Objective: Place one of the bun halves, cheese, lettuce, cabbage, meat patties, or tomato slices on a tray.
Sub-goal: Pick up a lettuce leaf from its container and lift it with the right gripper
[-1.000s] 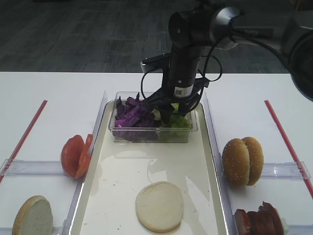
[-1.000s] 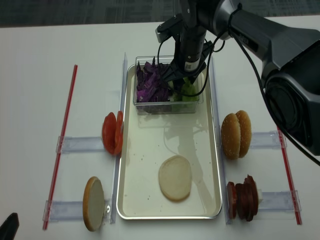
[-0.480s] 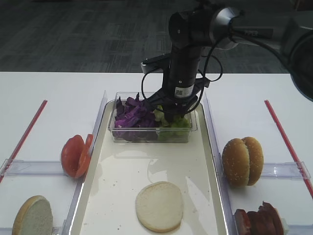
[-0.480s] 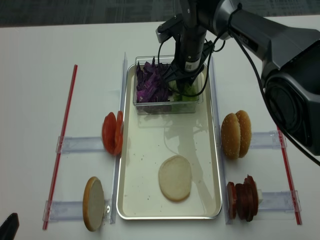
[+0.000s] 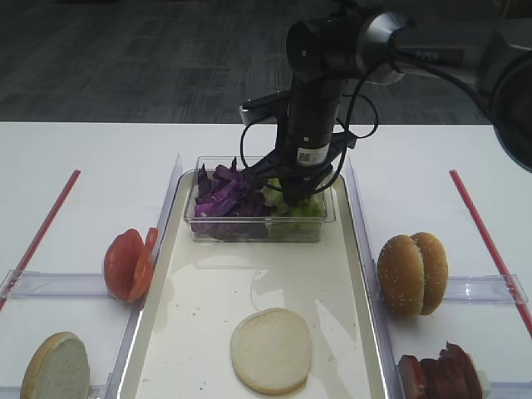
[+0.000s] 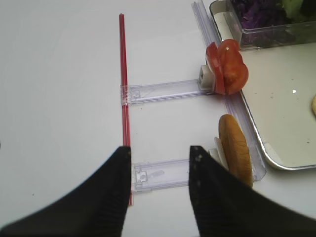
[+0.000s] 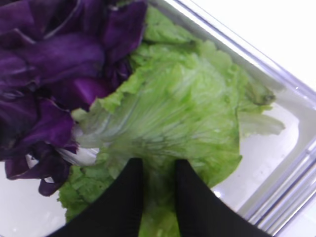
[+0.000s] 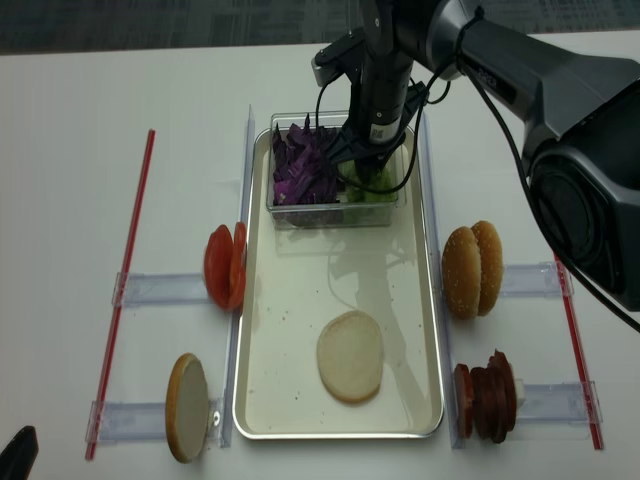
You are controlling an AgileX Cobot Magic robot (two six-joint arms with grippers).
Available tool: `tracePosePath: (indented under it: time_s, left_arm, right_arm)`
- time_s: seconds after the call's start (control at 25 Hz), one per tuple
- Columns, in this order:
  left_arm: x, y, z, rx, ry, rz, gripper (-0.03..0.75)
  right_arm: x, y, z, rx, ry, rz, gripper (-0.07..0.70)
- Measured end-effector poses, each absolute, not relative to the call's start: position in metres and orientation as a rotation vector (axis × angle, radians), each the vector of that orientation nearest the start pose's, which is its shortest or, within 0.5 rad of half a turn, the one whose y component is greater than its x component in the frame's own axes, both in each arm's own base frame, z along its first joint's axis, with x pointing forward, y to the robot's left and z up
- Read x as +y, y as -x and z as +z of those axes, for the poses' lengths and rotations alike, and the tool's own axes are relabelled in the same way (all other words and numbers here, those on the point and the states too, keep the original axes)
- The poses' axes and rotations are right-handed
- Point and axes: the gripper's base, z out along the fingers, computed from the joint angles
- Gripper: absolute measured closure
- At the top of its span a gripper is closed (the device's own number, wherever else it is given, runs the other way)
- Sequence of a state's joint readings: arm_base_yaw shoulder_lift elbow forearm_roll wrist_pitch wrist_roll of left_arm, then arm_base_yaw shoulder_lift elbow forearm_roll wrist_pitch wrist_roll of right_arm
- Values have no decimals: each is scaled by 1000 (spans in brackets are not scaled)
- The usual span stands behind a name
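right gripper (image 7: 158,168) fingers are closing around a fold of lettuce (image 7: 182,113) inside the clear tub (image 5: 320,218) at the tray's (image 5: 208,291) far end. risk: thin grip tears the leaf, or cabbage (image 7: 44,64) shreds lift along.

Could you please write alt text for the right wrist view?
Two black fingers of the right gripper close in on a ruffled green lettuce leaf inside a clear plastic tub, with purple cabbage shreds beside it.
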State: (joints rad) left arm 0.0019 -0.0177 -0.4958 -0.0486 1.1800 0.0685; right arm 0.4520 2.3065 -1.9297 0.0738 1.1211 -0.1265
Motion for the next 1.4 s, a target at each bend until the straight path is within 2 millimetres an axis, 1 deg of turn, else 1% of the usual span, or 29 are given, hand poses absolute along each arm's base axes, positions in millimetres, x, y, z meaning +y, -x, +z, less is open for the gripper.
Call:
tracePosePath:
  time_s: [0.36,0.44,0.64,0.72,1.04,1.28,1.4]
  left_arm:
    - [-4,13,267,2148,-78,-18,444]
    - [-4,13,267,2148,-78,-18,444]
    - [-4,13,267,2148,-78,-18,444]
    - [-4,13,267,2148,-78,-18,444]
    - [-4,13,267,2148,-78,-18,444]
    - [-4,13,267,2148,-78,-18,444]
    - [-4,13,267,2148,-78,-18,444]
  right_arm:
    - [215,-429,166,2876,817,141,435]
    - [215,-429,166,2870,829,140,455]
    - [215,-429,166,2869,835,140,536]
    - [215,-429,166,2869,835,140,551]
    - [215,-429,167,2857,849,140,588]
    - [217,-434,179,2828,843,146,591]
    - [218,-434,181,2823,842,147,592]
